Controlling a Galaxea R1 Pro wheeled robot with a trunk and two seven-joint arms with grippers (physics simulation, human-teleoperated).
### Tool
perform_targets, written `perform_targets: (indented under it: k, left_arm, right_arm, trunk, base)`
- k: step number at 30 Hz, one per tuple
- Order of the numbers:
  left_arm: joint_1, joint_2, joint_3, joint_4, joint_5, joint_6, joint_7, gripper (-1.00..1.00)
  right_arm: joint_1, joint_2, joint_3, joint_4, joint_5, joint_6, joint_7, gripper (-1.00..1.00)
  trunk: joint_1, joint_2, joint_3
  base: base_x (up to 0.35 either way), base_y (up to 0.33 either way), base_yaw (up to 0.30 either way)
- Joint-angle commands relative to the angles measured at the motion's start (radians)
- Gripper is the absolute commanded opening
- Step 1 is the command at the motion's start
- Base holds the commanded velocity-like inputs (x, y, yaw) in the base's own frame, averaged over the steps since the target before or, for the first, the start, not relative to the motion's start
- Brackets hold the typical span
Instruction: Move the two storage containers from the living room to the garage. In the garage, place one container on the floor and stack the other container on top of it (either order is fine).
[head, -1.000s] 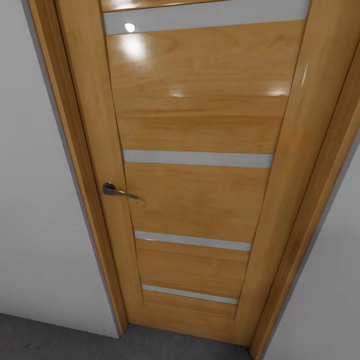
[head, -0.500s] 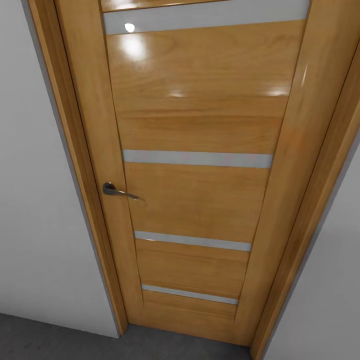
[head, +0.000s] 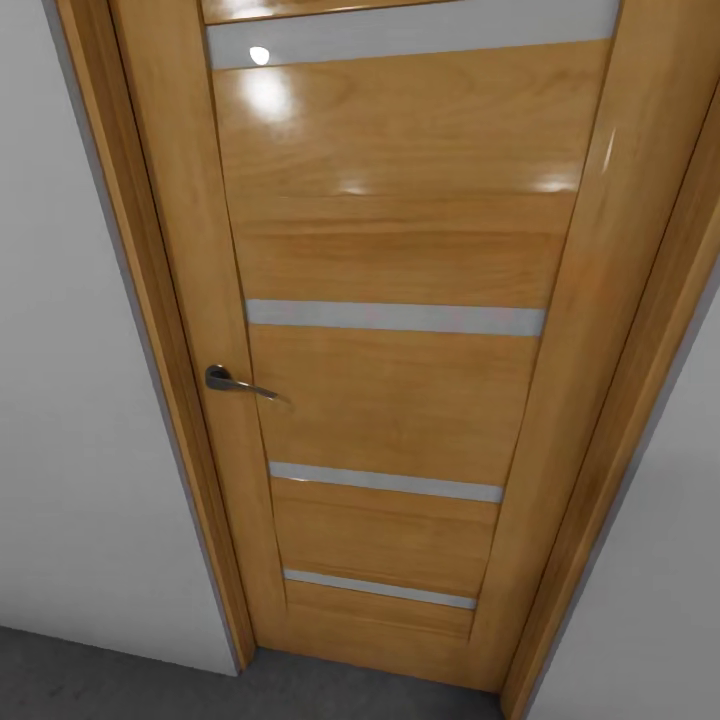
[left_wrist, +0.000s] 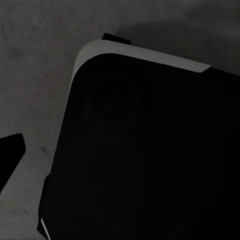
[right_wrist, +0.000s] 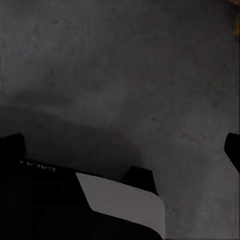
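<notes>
The two storage containers are out of view. A shut wooden panel door (head: 400, 260) with grey strips faces me in the head view, its metal handle (head: 235, 382) on its left side. Dark grey concrete floor (head: 100, 680) runs along its foot. My right gripper (right_wrist: 122, 147) hangs over that floor (right_wrist: 150, 65), its dark fingertips (right_wrist: 12, 145) far apart and holding nothing. My left gripper (left_wrist: 120, 150) shows one dark fingertip (left_wrist: 11, 150) at the picture's edge, over the floor (left_wrist: 35, 60); it looks open and empty.
Grey walls (head: 70, 400) flank the door frame (head: 150, 300) on both sides. My own black base (left_wrist: 150, 160) with a white rim sits below the left gripper, and it also appears under the right one as the base (right_wrist: 45, 210).
</notes>
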Motion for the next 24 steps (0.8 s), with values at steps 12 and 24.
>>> perform_targets:
  k: [12,24]
  left_arm:
    - [0.000,0.000,0.001,-0.001,0.004,-0.002,0.001,1.00]
    - [0.000,0.000,0.000,-0.001,0.001,-0.002,0.001,1.00]
  right_arm:
    - [-0.247,0.084,0.002,-0.136,0.008,0.289,0.005,1.00]
    - [-0.330,0.084,0.179,-0.560,0.005,0.451,0.017,1.00]
  trunk:
    - [0.000,-0.001,-0.001]
    - [0.000,-0.001,-0.001]
  base:
    - [0.000,0.000,0.000]
    - [0.000,0.000,0.000]
